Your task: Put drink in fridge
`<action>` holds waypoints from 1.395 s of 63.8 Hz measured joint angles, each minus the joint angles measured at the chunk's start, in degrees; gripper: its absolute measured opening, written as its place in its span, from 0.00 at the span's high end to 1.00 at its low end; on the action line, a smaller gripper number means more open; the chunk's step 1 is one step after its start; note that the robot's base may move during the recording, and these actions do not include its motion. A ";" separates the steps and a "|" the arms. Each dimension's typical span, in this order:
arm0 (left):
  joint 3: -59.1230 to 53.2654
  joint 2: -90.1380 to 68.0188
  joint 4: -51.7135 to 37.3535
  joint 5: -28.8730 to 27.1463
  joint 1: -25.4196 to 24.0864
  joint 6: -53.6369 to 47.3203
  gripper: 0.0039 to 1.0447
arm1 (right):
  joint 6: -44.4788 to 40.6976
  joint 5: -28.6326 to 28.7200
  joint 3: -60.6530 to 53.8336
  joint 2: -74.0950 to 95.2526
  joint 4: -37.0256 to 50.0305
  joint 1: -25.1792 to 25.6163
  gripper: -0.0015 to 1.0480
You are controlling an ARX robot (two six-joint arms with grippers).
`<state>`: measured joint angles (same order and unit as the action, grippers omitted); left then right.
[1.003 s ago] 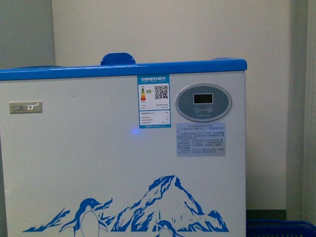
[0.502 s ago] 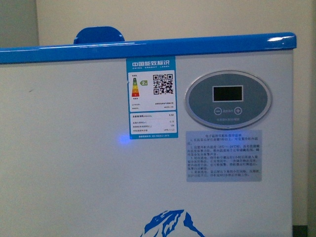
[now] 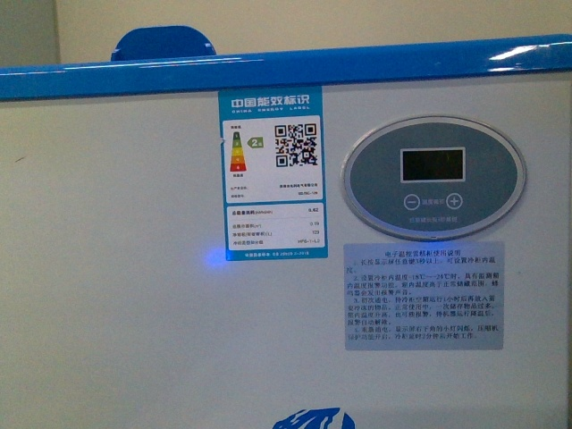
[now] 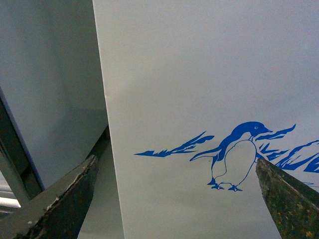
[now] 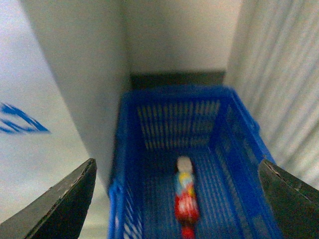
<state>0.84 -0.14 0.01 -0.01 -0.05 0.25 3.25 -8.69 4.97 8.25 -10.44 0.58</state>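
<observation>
The fridge [image 3: 134,268] fills the front view: a white front under a blue top rim [image 3: 268,73], with an energy label and an oval control panel [image 3: 433,177]. No gripper shows there. In the left wrist view my left gripper [image 4: 175,161] is open and empty, close to the fridge's white front [image 4: 199,74] by the penguin decal [image 4: 237,154]. In the right wrist view my right gripper [image 5: 177,162] is open above the drink [image 5: 185,196], a blurred bottle with a blue-yellow label and red marks, lying in a blue crate [image 5: 239,129].
The blue crate sits on the floor between the fridge's side [image 5: 75,74] and a pale ribbed wall [image 5: 284,74]. A blue handle [image 3: 163,43] sticks up behind the fridge rim. A dark post [image 4: 12,144] stands left of the fridge.
The front view has moved closer to the fridge. The label and control panel look larger, and the penguin decal and crate corner have dropped out of view.
</observation>
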 joint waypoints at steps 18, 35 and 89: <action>-0.02 0.00 0.00 0.00 0.00 0.00 0.08 | -4.72 20.24 6.88 40.13 14.62 23.45 0.07; -0.02 0.00 0.00 0.00 0.00 0.00 0.08 | -10.88 19.87 18.95 82.51 32.13 23.91 0.07; -0.02 0.00 0.00 0.02 0.00 0.00 0.08 | -8.96 7.63 67.30 151.21 39.74 14.21 0.07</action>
<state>0.82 -0.14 0.01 0.01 -0.05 0.25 -5.72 -1.06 72.27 159.46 29.30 14.79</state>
